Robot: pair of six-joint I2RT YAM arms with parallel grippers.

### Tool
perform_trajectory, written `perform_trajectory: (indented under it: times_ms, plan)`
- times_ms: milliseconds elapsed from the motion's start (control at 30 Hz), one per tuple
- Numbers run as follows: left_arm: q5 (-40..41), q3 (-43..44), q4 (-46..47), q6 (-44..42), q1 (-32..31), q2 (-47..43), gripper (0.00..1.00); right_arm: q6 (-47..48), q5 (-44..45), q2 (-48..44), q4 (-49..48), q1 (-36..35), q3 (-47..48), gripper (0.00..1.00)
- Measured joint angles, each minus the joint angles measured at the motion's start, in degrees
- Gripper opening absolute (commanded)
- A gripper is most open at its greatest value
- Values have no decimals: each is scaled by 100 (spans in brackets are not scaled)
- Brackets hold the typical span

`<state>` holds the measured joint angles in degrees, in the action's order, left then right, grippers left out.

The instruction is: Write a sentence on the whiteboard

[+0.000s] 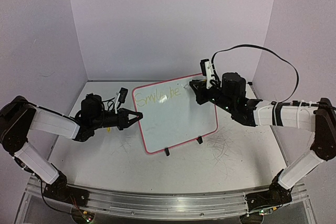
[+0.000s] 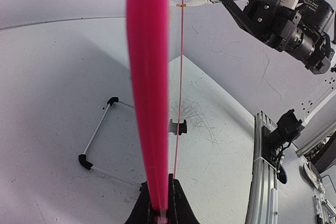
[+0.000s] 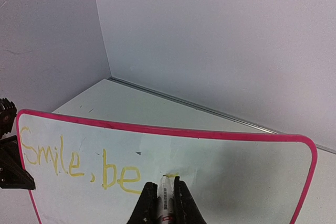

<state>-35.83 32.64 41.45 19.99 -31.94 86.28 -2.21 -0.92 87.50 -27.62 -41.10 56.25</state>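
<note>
The whiteboard [image 1: 176, 114] with a pink-red frame stands tilted on two black clip feet mid-table. It also shows in the right wrist view [image 3: 236, 171] and edge-on in the left wrist view [image 2: 148, 93]. The sentence [image 1: 156, 97] in yellow reads "Smile, be" [image 3: 79, 163], with a short new stroke after it. My left gripper [image 1: 135, 116] is shut on the board's left frame edge [image 2: 159, 211]. My right gripper [image 1: 195, 88] is shut on a white marker [image 3: 166, 198], its tip touching the board at the new stroke. The marker also shows in the left wrist view [image 2: 202, 2].
A small black camera sits on my left arm, beside the board's left side. A wire stand with black corners [image 2: 100, 145] lies on the table. Purple walls enclose the back and sides. A metal rail [image 1: 157, 203] runs along the near edge.
</note>
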Motion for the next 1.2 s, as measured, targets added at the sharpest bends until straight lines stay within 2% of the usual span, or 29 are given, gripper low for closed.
perform_trajectory:
  times_ms: [1200]
  plan:
    - [10,0,-50,-16,0,-24,0,-75,322,-18,-13,-7,15,0]
